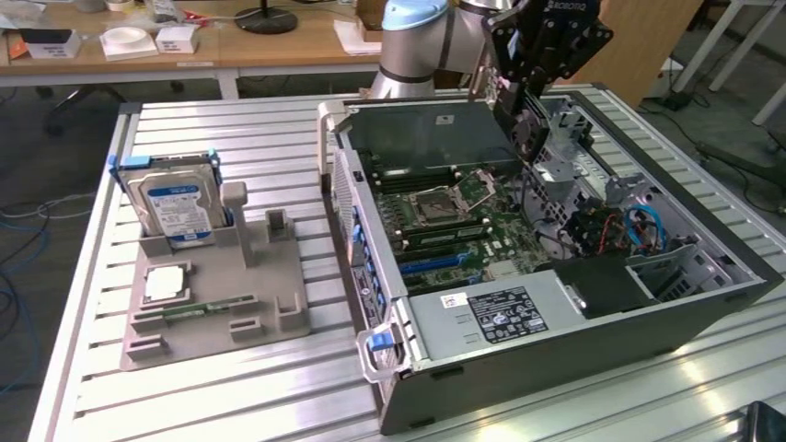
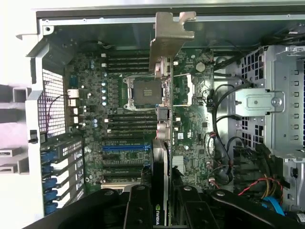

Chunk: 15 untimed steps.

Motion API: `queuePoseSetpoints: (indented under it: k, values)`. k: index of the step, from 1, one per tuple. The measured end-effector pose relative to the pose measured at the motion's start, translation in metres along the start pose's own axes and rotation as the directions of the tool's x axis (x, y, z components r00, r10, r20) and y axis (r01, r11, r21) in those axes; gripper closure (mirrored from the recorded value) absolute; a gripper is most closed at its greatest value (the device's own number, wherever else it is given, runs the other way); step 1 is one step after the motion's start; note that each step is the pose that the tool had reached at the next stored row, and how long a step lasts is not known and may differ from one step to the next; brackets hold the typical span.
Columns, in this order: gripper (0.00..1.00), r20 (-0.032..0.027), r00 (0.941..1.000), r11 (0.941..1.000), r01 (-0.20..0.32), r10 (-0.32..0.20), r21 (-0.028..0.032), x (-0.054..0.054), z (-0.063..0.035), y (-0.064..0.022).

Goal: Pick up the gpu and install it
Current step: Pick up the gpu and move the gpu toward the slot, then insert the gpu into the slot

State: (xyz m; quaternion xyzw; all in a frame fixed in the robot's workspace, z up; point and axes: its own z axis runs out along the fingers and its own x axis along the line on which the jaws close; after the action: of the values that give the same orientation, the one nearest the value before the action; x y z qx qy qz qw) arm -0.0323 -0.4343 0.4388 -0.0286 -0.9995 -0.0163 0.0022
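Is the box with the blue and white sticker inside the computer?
No, the hard drive stands upright in the grey holder, on the exterior view's left of the open computer case.

One computer case (image 1: pixel 687 313), one gpu (image 2: pixel 169 43). One grey holder (image 1: pixel 285 299) — with one hard drive (image 1: pixel 172 207) and one memory stick (image 1: pixel 202 308).

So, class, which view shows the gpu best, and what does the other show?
Wrist view: the gpu runs edge-on from the gripper to its silver bracket. The exterior view gives a dark shape under the gripper.
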Motion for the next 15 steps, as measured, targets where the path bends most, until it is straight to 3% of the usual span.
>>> queuePoseSetpoints:
  k: [15]
  values:
    - [0.74, 0.0003, 1.0, 1.0, -0.01, 0.01, 0.0, 0.0, 0.0001, 0.0]
